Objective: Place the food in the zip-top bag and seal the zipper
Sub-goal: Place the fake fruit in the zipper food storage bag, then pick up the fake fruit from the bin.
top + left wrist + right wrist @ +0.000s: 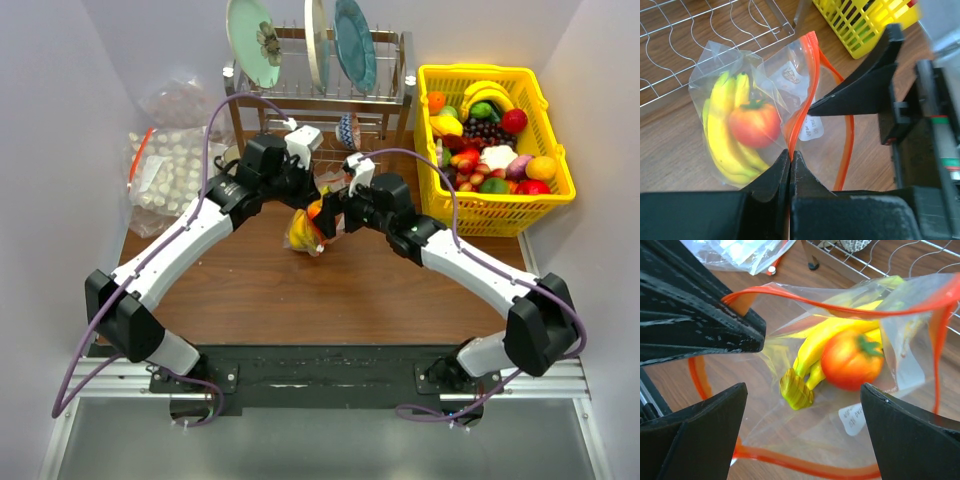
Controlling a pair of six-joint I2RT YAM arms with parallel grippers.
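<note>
Fruit is already inside the zip-top bag [822, 155]: you can see a banana bunch [720, 135] and a red tomato [754, 125] behind the clear plastic, left of the middle in the left wrist view. The bag is in the middle of the top view, between your two arms, over the brown table [300, 300]. I cannot tell if it rests there or hangs. Your left gripper [790, 167] is pinched tight on the zipper [809, 75], the red strip, at the bottom middle of its own view. Your right gripper [803, 387] is spread wide, one finger at the lower left and one at the lower right of its view. The bag's mouth is in front of it and it holds nothing. The mouth is wide open. The red strip makes a big loop and its two sides are well apart. So I think the putting-in part is done for these two pieces, but the closing part has not begun. More fruit lies in the yellow basket [495, 222] at the upper right of the top view, and I cannot tell if you mean to add any. What is left is to press the two red sides together along the whole mouth.
</note>
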